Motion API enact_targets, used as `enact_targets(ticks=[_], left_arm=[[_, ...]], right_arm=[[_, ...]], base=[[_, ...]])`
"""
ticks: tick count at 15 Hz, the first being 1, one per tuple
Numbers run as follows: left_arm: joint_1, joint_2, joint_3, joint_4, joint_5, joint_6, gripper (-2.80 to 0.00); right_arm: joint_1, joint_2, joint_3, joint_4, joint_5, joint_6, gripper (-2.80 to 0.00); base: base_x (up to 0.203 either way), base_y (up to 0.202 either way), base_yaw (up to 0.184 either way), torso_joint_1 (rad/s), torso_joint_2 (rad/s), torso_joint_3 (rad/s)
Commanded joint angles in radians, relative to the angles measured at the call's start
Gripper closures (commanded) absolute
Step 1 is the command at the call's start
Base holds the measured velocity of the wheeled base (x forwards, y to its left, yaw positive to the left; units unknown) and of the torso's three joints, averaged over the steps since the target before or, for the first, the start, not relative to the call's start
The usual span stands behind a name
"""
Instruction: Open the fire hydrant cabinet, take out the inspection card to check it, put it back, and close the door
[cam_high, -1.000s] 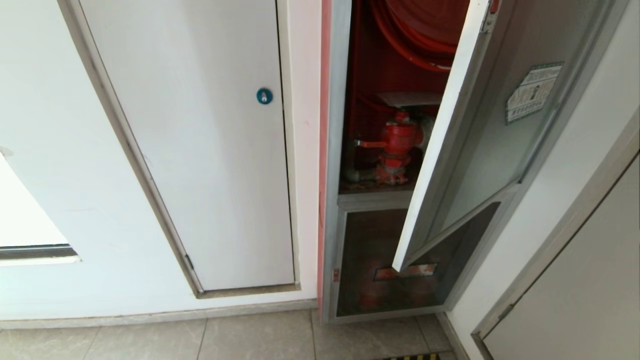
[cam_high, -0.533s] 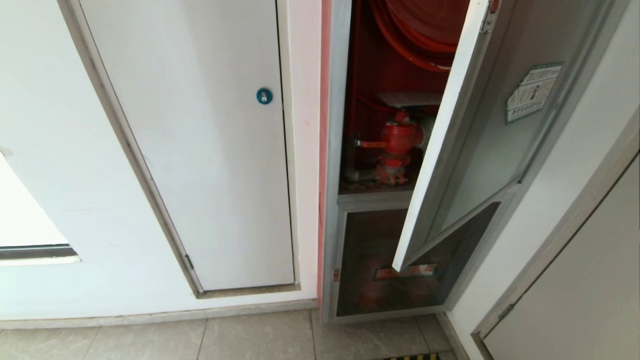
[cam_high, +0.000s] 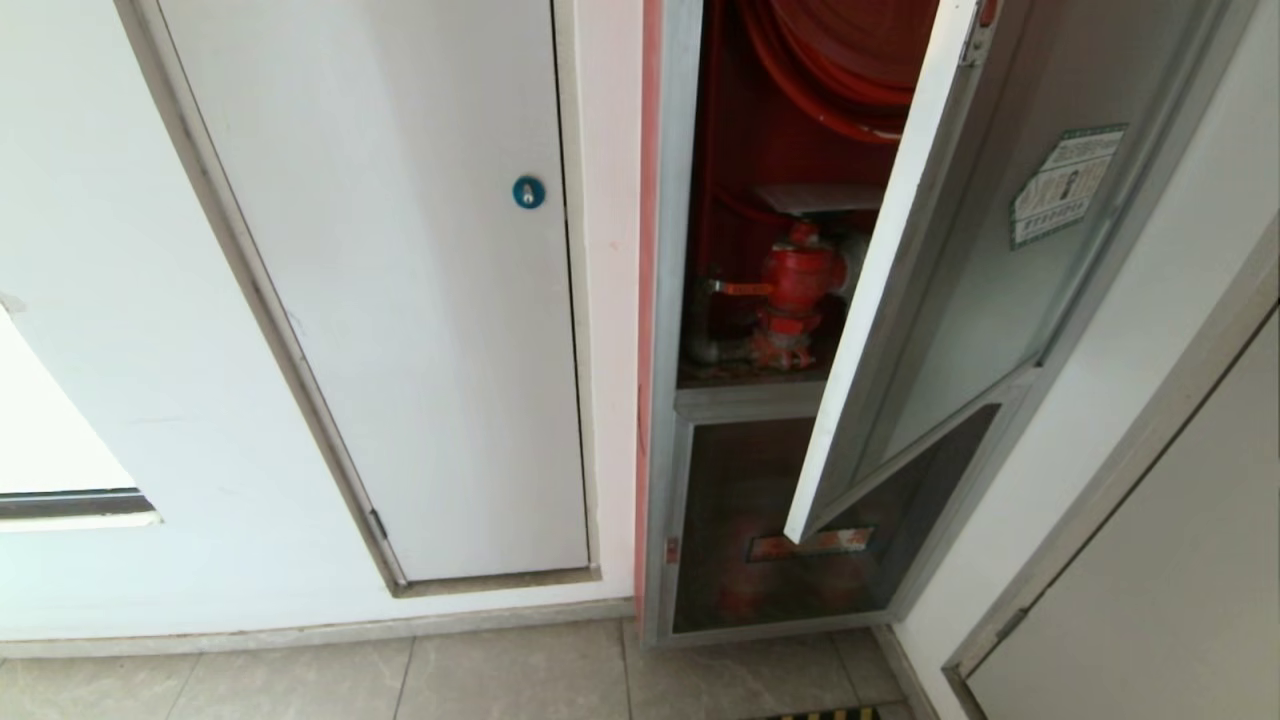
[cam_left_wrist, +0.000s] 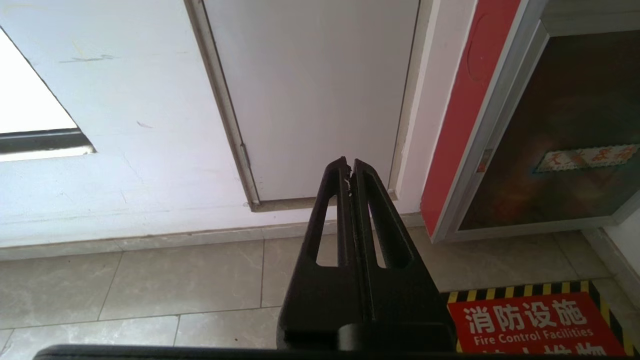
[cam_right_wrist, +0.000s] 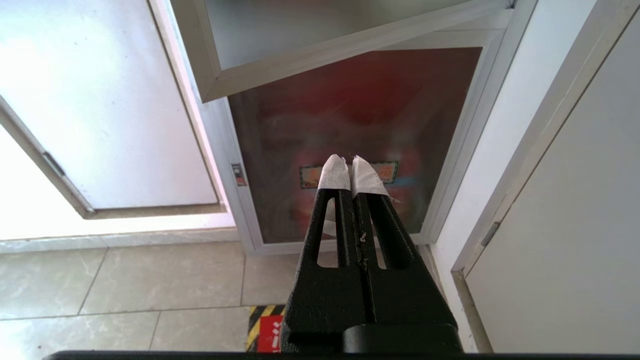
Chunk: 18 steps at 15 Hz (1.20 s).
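The fire hydrant cabinet (cam_high: 745, 200) is seen with its red interior exposed; the door (cam_high: 960, 270), framed in aluminium with dark smoky glass and a hexagonal sticker (cam_high: 1065, 185), is swung partly open. A pale inspection card (cam_high: 815, 197) is laid flat above the red valve (cam_high: 795, 290). The left tool (cam_left_wrist: 350, 167) and right tool (cam_right_wrist: 350, 167) are both clenched, empty, well above the floor.

The half-open door (cam_high: 960, 270) hid the right side of the fire hydrant cabinet (cam_high: 745, 250), while the head view's top edge cut off the red hose reel (cam_high: 840, 60). Writing on the door's hexagonal sticker (cam_high: 1065, 185) was too small to read. The floor sign (cam_left_wrist: 537, 325) ran off the left wrist view's lower edge.
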Motion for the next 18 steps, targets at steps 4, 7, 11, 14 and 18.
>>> enact_targets(ticks=[4, 7, 11, 14, 18], left_arm=[[0.0, -0.002, 0.0, 0.0, 0.0, 0.0, 0.0], [0.0, -0.002, 0.0, 0.0, 0.0, 0.0, 0.0], [0.0, -0.002, 0.0, 0.0, 0.0, 0.0, 0.0], [0.0, -0.002, 0.0, 0.0, -0.001, 0.0, 0.0], [0.0, -0.002, 0.0, 0.0, 0.0, 0.0, 0.0]], right_arm=[[0.0, 0.003, 0.0, 0.011, 0.0, 0.001, 0.0], [0.0, 0.044, -0.043, 0.011, 0.001, 0.009, 0.0], [0.003, 0.194, -0.188, 0.006, 0.019, 0.068, 0.0], [0.005, 0.256, -0.257, 0.005, 0.101, 0.072, 0.0], [0.004, 0.347, -0.306, 0.001, 0.267, 0.072, 0.0]], base=[[0.0, 0.0, 0.0, 0.0, 0.0, 0.0], [0.0, 0.0, 0.0, 0.0, 0.0, 0.0], [0.0, 0.0, 0.0, 0.0, 0.0, 0.0], [0.0, 0.0, 0.0, 0.0, 0.0, 0.0], [0.0, 0.0, 0.0, 0.0, 0.0, 0.0]])
